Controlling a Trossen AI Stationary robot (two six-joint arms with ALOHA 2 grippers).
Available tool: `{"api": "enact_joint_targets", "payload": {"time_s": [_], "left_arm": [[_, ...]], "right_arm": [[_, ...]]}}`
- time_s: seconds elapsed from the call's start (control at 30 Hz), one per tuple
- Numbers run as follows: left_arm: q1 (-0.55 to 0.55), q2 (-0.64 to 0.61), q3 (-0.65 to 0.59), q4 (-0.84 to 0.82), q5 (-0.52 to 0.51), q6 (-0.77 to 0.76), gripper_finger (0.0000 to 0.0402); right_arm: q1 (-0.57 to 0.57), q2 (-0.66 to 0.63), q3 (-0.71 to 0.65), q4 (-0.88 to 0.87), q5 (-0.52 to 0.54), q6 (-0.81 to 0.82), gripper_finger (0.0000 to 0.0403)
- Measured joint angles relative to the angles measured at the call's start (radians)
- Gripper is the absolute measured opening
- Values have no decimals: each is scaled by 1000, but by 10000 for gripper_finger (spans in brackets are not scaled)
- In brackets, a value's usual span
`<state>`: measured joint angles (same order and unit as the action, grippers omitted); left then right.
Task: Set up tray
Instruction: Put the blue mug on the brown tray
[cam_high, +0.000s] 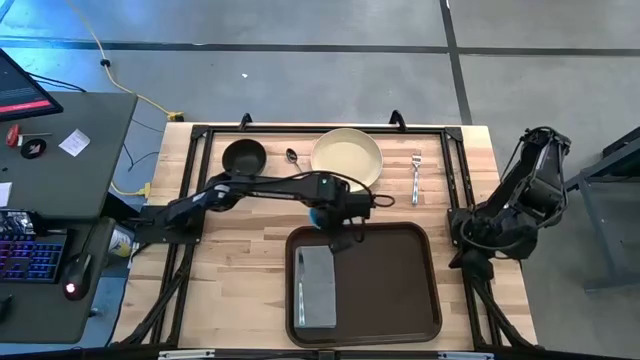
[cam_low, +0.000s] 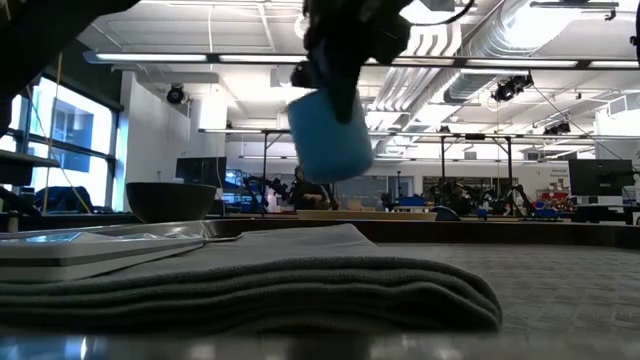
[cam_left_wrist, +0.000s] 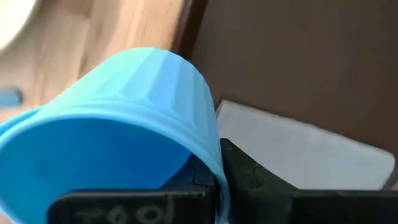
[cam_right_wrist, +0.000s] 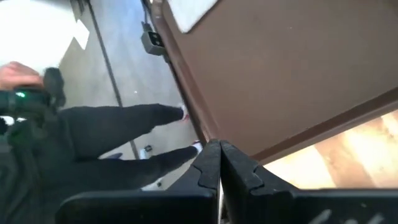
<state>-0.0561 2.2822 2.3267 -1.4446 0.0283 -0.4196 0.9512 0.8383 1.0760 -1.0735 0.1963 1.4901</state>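
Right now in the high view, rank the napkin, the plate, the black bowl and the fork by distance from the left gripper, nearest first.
From the left gripper, holding the blue cup:
1. Napkin, on the tray's left part.
2. Plate, at the table's far edge.
3. Fork, right of the plate, and black bowl, far left: too close to call.

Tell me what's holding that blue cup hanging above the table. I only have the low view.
Observer: The left pincer grips the light blue plastic cup by its rim.
Operator: Over what?
Observer: Over the corner of the large dark brown rectangular tray nearest the cream round plate, just beyond the folded grey napkin.
Operator: Right arm?
Observer: It waits at the table's right edge, with the right pincer shut and empty.
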Motion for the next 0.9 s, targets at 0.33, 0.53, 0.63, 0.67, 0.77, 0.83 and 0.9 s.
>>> {"api": "enact_joint_targets", "payload": {"time_s": [0.33, 0.53, 0.63, 0.67, 0.77, 0.83, 0.9], "left_arm": [[4, 4, -1, 126, 26, 152, 35], [4, 19, -3, 114, 21, 276, 44], [2, 17, -1, 210, 64, 320, 39], [1, 17, -1, 229, 83, 332, 36], [1, 19, -1, 290, 123, 377, 35], [1, 30, 0, 312, 147, 419, 35], [-2, 40, -3, 296, 180, 497, 40]], "right_arm": [[-57, -1, 0, -42, 62, 39, 0], [-162, 8, 0, -59, 45, 47, 0], [-204, 28, 0, -96, -4, 70, 0], [-214, 35, 0, -107, -15, 81, 0], [-237, 58, 0, -125, -36, 100, 0], [-255, 78, 0, -124, -33, 99, 0], [-277, 100, 0, -110, -16, 78, 0]]}}
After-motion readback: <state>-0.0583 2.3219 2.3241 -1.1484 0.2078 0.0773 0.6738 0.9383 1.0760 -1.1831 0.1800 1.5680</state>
